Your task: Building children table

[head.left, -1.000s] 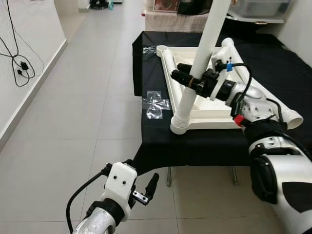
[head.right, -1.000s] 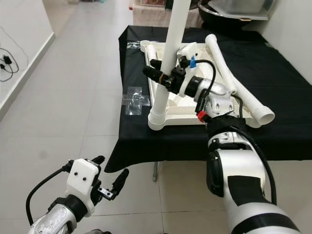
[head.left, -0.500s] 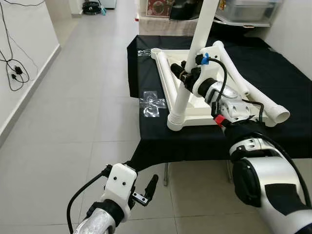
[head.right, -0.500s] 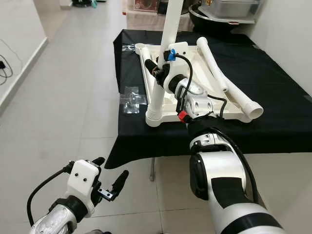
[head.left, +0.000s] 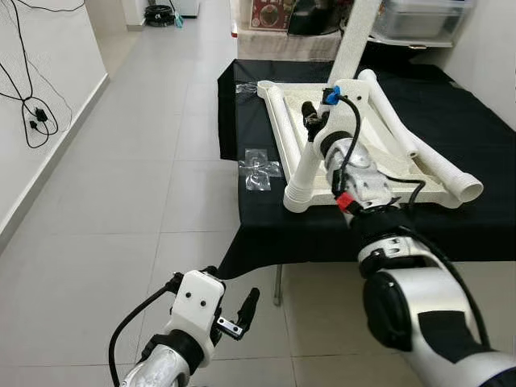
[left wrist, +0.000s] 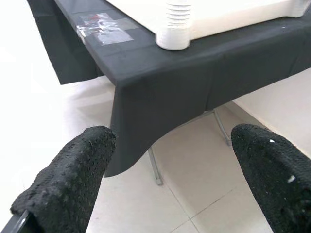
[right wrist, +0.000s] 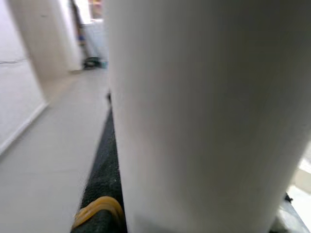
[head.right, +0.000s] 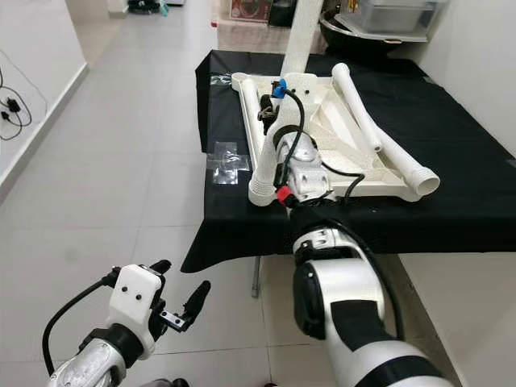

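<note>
Table parts lie on a big black cloth [head.left: 451, 113] over a folding stand. The white tabletop [head.left: 387, 173] rests upside down on it, near the front edge. One white leg [head.left: 326, 121] stands up in the near left corner socket. Two more loose legs [head.right: 367, 121] lie across the tabletop.

The right gripper [head.left: 313, 129] is up against the standing leg, and its wrist view looks at the leg from very close. It looks like it is pinching the leg, but I cannot tell for sure.

I think the robot is pushing or turning this leg into its hole. Next it should let go and fetch another leg.

The left gripper [head.left: 242, 310] hangs low over the floor, spread wide, holding nothing. Crossed strips of clear tape are stuck to the cloth by the corner.
</note>
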You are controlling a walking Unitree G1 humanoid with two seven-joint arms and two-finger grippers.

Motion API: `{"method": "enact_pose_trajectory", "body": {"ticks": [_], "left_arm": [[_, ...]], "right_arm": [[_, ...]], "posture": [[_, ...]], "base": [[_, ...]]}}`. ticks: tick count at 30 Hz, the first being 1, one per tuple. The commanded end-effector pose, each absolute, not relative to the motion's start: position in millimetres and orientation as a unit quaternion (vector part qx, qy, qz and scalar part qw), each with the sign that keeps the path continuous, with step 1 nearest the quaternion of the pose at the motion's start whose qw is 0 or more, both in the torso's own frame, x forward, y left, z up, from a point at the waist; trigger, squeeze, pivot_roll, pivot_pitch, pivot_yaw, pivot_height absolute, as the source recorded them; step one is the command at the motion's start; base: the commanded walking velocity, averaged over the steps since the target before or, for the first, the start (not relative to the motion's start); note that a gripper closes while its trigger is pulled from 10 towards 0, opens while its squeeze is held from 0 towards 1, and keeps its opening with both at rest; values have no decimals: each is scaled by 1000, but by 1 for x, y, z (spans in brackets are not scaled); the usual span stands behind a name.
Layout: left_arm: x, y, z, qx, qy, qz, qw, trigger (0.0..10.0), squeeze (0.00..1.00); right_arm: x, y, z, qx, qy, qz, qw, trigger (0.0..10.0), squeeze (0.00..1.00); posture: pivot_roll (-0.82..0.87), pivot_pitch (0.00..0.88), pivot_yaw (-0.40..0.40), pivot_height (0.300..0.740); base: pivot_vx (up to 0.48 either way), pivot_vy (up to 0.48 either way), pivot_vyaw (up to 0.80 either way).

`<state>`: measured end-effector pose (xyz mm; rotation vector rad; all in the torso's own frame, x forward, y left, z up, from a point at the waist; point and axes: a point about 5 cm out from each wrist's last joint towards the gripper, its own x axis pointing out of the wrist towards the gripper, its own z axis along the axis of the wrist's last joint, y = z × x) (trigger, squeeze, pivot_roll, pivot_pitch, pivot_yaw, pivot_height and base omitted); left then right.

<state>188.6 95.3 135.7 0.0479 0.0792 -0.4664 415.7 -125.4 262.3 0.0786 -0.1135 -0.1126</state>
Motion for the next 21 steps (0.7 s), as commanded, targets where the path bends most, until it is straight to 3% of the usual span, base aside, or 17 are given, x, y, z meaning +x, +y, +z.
{"method": "enact_pose_trajectory", "body": {"ticks": [1, 10, 13, 21], "left_arm": [[188, 96, 132, 25, 45, -232, 971, 10000, 0], [189, 96, 132, 25, 45, -232, 971, 10000, 0], [189, 96, 132, 25, 44, -230, 972, 10000, 0], [190, 96, 132, 26, 43, -231, 972, 10000, 0]], "right_arm": [[416, -129, 240, 25, -2, -101, 995, 10000, 0], [414, -122, 238, 64, 0, -176, 982, 10000, 0], [412, -130, 241, 120, -1, -257, 959, 10000, 0], [405, -139, 252, 73, -33, -377, 923, 10000, 0]], "posture": [[87, 160, -65, 740], [88, 162, -66, 740], [90, 162, -70, 740], [92, 159, -74, 740]], "base": [[0, 0, 0], [0, 0, 0], [0, 0, 0], [0, 0, 0]]}}
